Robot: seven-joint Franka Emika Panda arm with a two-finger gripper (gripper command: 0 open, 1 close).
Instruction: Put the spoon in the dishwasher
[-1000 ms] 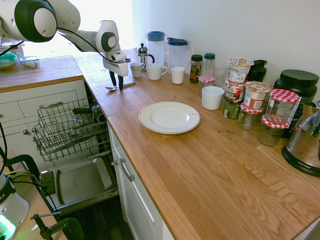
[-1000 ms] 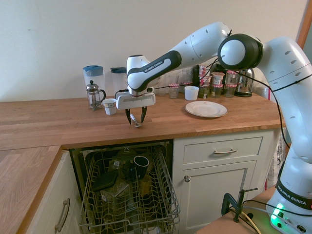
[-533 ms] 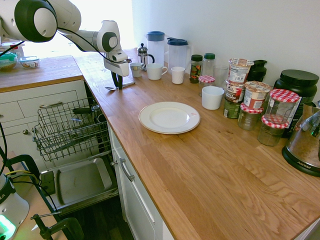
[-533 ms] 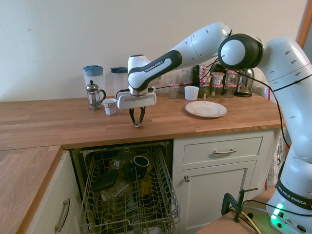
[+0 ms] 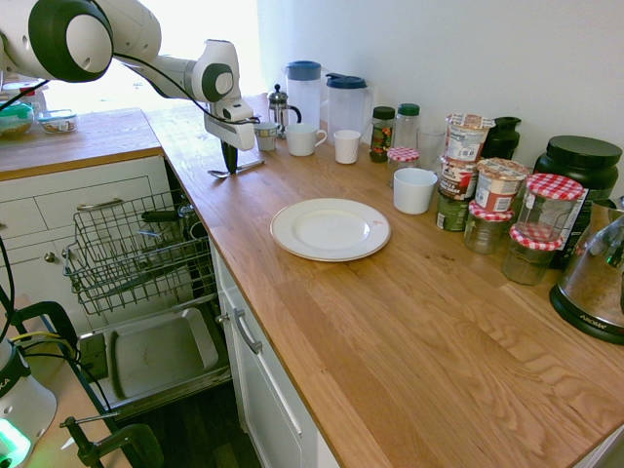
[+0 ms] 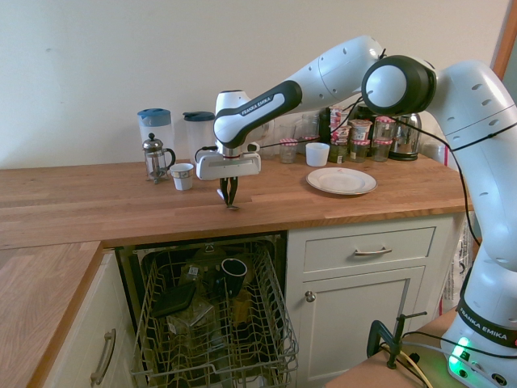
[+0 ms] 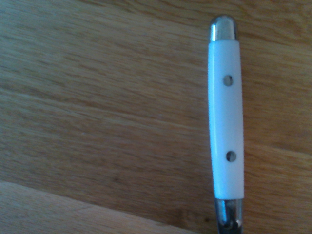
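Dishwasher [image 6: 212,319] stands open nearest me, its wire rack pulled out below the worktop [image 6: 105,212]. Just beyond, at twelve o'clock, the end effector [image 6: 229,197] points straight down, clenched on the spoon [image 5: 234,169], which lies at the worktop's front edge; its white handle [image 7: 225,122] fills the wrist view.

Spoon [image 7: 225,117] handle smooth glossy white plastic with metal rivets, shiny metal ends; countertop [image 5: 409,322] warm grained wood, satin; dishwasher [image 6: 212,323] rack grey wire; plate [image 5: 330,229] glossy white
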